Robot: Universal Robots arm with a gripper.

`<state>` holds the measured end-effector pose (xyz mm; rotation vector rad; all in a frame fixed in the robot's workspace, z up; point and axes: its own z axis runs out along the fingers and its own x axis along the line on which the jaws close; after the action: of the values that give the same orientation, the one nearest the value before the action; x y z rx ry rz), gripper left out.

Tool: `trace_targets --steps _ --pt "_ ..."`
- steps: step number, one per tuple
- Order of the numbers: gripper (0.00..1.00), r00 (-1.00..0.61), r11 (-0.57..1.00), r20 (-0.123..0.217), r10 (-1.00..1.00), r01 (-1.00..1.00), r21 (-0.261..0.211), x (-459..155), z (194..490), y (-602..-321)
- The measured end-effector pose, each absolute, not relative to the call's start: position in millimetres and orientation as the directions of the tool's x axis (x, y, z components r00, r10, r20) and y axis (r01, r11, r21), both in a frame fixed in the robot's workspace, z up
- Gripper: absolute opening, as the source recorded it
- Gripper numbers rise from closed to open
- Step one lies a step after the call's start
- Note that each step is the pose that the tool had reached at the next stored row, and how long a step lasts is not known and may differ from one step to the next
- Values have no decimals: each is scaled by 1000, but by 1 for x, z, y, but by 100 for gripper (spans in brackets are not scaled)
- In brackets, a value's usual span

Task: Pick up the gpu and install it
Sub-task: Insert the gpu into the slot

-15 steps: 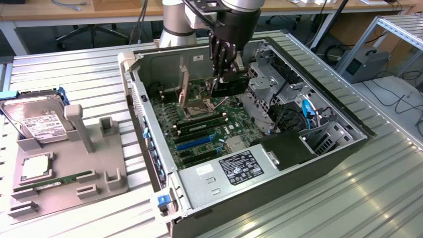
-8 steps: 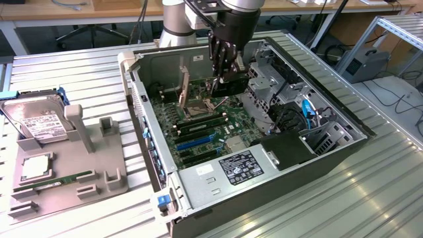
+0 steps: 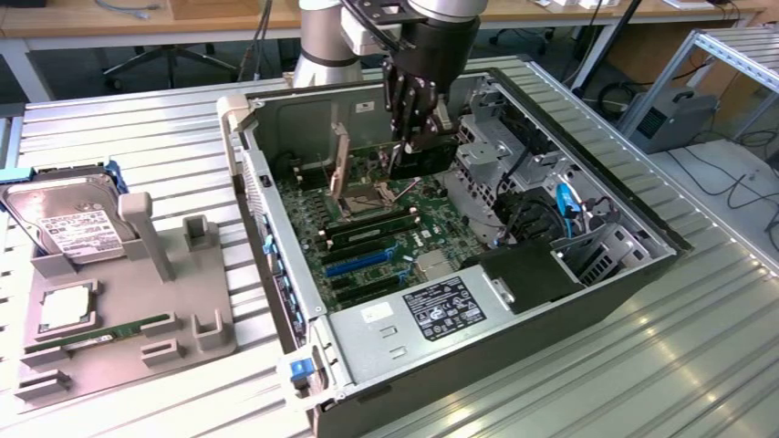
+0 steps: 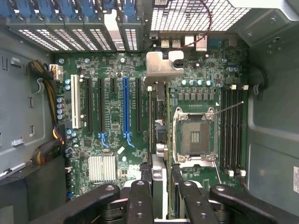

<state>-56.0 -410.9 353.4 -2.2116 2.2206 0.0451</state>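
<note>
Nearest me, at the exterior view's lower left, a grey holder [image 3: 122,319] carries a hard drive [image 3: 67,224]. Beyond stands the open computer case [image 3: 250,182]. At upper centre, my gripper [image 3: 411,132] pinches the gpu [image 3: 426,162] edge-on over the motherboard [image 3: 420,214].

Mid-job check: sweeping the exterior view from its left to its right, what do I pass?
In order: hard drive → blue latch on the case → tool gripping the gpu → blue cable → grey box on the floor.
</note>
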Motion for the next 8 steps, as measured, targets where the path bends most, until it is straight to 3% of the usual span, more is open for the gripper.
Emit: trace_targets --steps 8 --pt "27 21 -21 -25 -999 -1000 15 -56 353 -411"
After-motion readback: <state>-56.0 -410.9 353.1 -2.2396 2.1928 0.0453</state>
